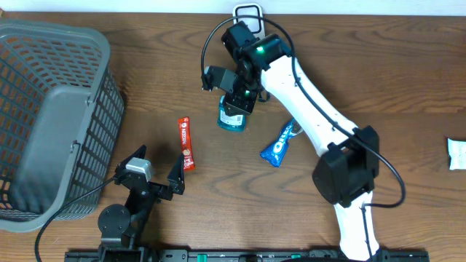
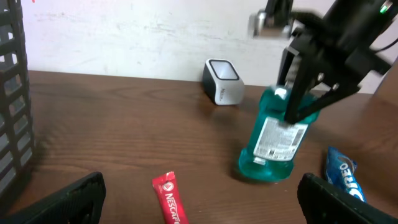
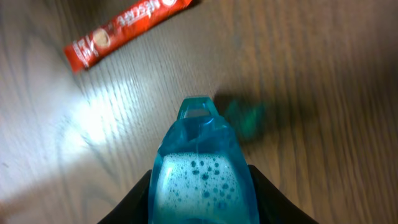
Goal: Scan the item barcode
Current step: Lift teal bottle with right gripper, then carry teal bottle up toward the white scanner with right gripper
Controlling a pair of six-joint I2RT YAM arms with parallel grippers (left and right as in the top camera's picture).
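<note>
Looking from above, the blue bottle was upper middle, tilted, the right jaws pinching its top. The left jaws, lower left, were spread wide. From the left wrist, it looked hard, slippery and heavy with liquid, best held at the thin neck. From the right wrist, bubbles showed inside.

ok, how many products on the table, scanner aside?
4: teal liquid-filled plastic bottle in the right hand, centre; red Nescafe sachet left of it; blue Oreo packet to its right; white packet at the right edge. The grey mesh basket may hide more.
</note>
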